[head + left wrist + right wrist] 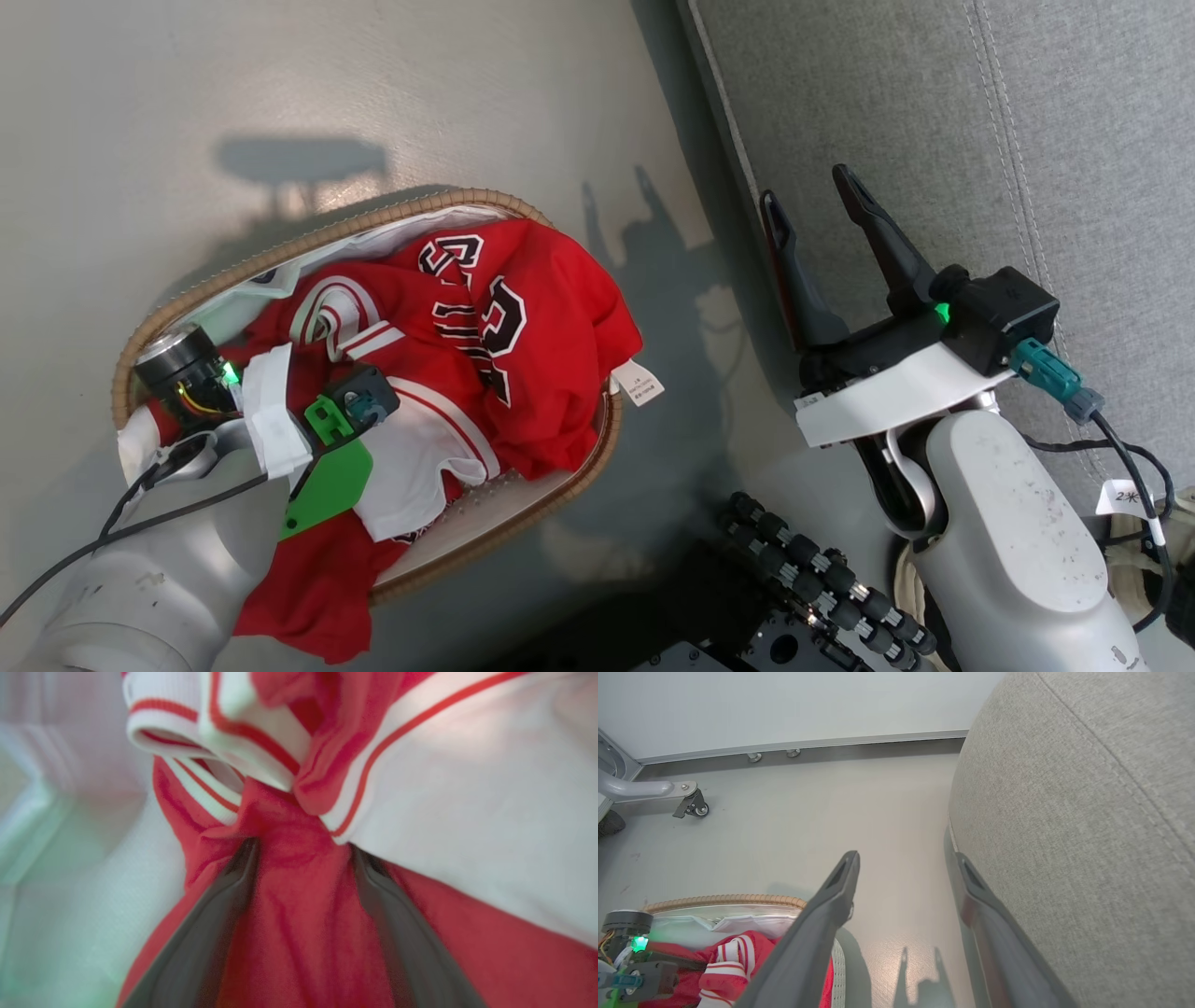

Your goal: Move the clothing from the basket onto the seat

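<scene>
Mostly the clothing [523, 355] lies heaped in the basket [439, 198], the left gripper [303, 845] dug in with jaws wide astride a red fold, likely to pinch it. At three o'clock the right gripper [804, 184] hangs spread, empty, by the seat [1027, 140].

- Clothing [541, 373]: red jerseys with white trim and black-and-white lettering, crumpled in a heap that fills the basket. A red fold hangs over its rim.
- Basket [724, 900]: oval with a brown woven-look rim, standing on the floor [280, 93] near the seat.
- Seat [934, 112]: rounded, light grey woven fabric with a stitched seam.
</scene>
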Controlling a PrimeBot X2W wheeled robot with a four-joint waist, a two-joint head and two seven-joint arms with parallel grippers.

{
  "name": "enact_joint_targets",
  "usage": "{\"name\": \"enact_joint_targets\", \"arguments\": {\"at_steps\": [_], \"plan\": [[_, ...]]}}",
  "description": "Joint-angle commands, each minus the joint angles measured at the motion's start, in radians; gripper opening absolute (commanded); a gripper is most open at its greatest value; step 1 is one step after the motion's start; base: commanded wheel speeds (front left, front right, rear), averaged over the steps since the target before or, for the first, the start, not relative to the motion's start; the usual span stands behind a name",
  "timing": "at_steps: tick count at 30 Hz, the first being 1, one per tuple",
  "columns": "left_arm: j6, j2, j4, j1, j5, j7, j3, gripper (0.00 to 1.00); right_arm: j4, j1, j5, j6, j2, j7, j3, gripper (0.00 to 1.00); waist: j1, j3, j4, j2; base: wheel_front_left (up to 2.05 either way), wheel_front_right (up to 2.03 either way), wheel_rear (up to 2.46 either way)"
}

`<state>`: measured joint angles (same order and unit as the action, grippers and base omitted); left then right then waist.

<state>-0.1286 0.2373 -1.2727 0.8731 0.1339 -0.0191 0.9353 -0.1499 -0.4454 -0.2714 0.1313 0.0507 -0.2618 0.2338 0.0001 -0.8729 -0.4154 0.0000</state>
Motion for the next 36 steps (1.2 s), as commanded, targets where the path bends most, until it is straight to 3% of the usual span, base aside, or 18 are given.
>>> {"name": "enact_joint_targets", "arguments": {"at_steps": [1, 2, 3, 4, 14, 27, 36], "plan": [[-0.003, 0.011, -0.01, 0.008, -0.013, 0.007, 0.004, 1.0, -0.003, -0.014, -0.006, -0.001, 0.001, -0.005, 0.001, 1.0, -0.0001, -0.007, -0.006, 0.0, 0.0, 0.0, 0.0], [-0.003, 0.011, -0.012, 0.006, -0.022, 0.013, 0.007, 1.0, -0.003, -0.015, -0.008, -0.001, 0.001, -0.005, 0.001, 1.0, -0.0001, -0.009, -0.007, 0.0, 0.0, 0.0, 0.0], [-0.003, 0.012, -0.012, 0.005, -0.029, 0.013, 0.012, 0.61, -0.004, -0.017, -0.01, -0.001, 0.001, -0.005, 0.002, 1.0, -0.0001, -0.009, -0.007, 0.0, 0.0, 0.0, 0.0], [-0.003, 0.012, -0.013, 0.003, -0.037, 0.012, 0.018, 0.0, -0.004, -0.02, -0.013, -0.001, 0.001, -0.005, 0.002, 1.0, -0.0001, -0.009, -0.008, 0.0, 0.0, 0.0, 0.0], [-0.003, -0.019, -0.013, -0.038, -0.133, -0.05, 0.04, 0.0, -0.011, -0.025, 0.0, -0.001, 0.002, -0.005, -0.023, 1.0, -0.0001, 0.066, 0.008, 0.0, 0.0, 0.0, 0.0], [-0.003, -0.135, -0.003, -0.17, -0.253, -0.204, 0.022, 0.0, -0.07, 0.052, 0.093, -0.001, 0.003, -0.005, -0.089, 1.0, -0.0001, 0.34, 0.116, 0.0, 0.0, 0.0, 0.0], [-0.003, -0.176, 0.044, -0.259, -0.319, -0.244, 0.021, 0.0, -0.122, 0.137, 0.143, -0.001, 0.003, -0.005, -0.156, 1.0, -0.0001, 0.523, 0.191, 0.0, 0.0, 0.0, 0.0]]}}
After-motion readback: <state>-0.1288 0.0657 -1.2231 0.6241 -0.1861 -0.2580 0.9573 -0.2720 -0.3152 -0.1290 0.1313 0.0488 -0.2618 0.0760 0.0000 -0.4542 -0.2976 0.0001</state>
